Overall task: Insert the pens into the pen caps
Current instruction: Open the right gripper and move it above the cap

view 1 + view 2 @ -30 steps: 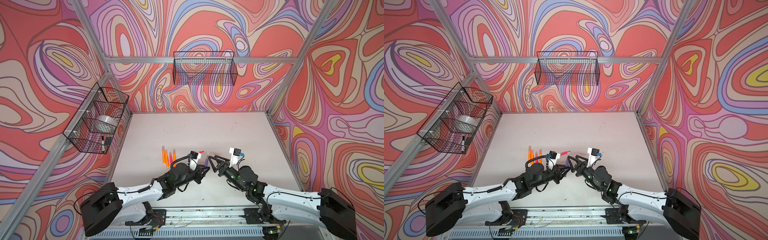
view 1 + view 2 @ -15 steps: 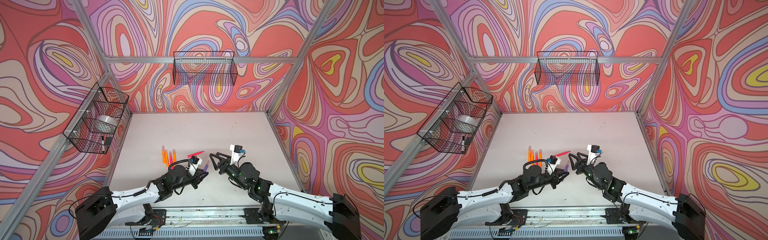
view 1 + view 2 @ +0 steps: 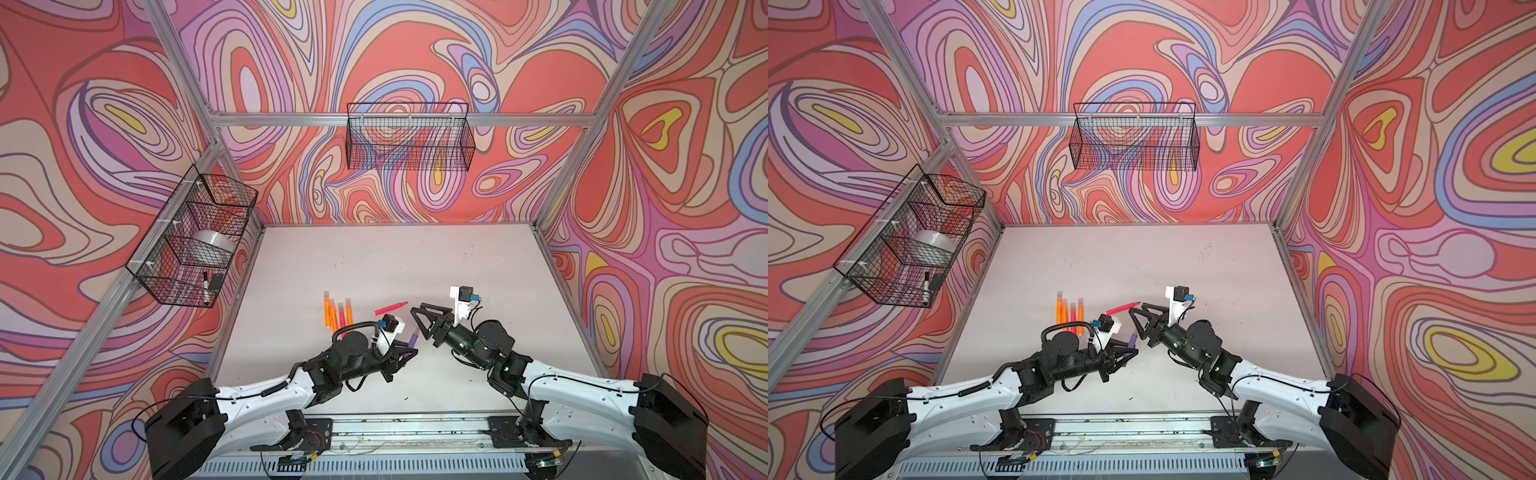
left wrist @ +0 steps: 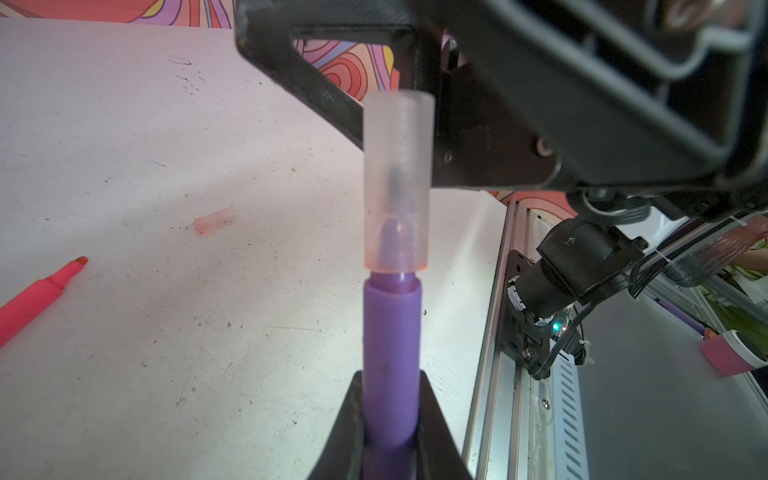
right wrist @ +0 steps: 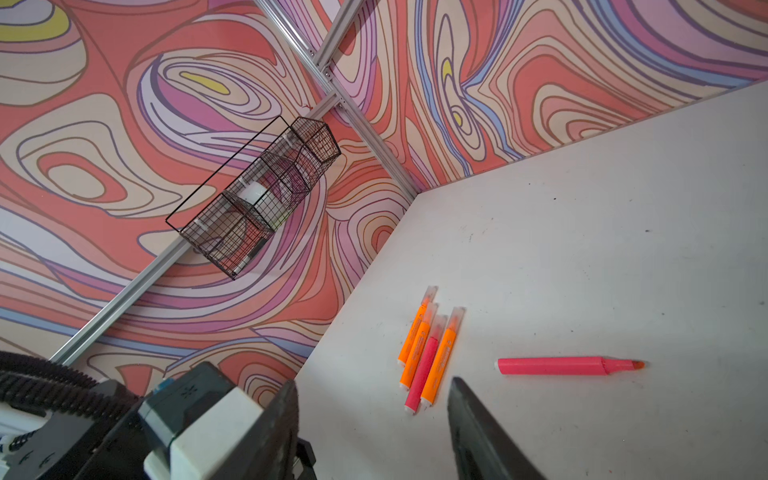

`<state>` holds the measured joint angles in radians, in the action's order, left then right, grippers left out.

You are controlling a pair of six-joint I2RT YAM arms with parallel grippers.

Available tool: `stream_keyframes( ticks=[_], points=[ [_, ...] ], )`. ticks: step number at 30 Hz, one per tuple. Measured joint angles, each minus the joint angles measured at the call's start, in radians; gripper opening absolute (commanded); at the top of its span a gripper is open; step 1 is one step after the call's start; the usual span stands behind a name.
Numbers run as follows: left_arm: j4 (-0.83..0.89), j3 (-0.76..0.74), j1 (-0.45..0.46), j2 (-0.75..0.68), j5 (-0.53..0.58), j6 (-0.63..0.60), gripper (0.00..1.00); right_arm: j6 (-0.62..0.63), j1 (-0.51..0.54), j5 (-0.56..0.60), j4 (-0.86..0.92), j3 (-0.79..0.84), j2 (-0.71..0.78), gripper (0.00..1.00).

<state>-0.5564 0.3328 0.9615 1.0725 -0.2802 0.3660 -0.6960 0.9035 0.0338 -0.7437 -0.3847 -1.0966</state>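
The slim purple plastic pen (image 4: pixel 390 340) carries a translucent pinkish-clear tube cap (image 4: pixel 398 178). Three bright orange pens (image 5: pixel 440 361) and two hot pink pens (image 5: pixel 552 365) contrast with the grey-white bench (image 5: pixel 582 208). The walls (image 3: pixel 124 104) swirl red, lilac, blue, yellow.

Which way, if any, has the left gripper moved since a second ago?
Yes: left gripper drew back from the loose pink pen, toward the base rail.

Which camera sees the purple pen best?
The left wrist view: the purple pen fills the middle, clamped in the left gripper, a clear cap over its tip. In both top views it is only a tiny purple sliver. The right wrist view misses it.
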Motion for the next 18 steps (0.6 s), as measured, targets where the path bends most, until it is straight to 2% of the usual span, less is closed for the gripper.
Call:
stream_keyframes(
  ticks=[9, 15, 18],
  points=[
    [0.003, 0.000, 0.000, -0.013, 0.001, -0.005, 0.00, -0.026, 0.000, -0.050, -0.035, 0.000, -0.039, 0.26],
    [0.024, 0.000, 0.000, -0.012, 0.006, -0.008, 0.00, -0.032, 0.000, -0.061, -0.026, -0.006, -0.039, 0.02],
    [0.033, 0.000, 0.000, -0.013, 0.017, -0.014, 0.00, -0.030, 0.000, -0.060, -0.010, -0.013, -0.044, 0.00]
  ],
)
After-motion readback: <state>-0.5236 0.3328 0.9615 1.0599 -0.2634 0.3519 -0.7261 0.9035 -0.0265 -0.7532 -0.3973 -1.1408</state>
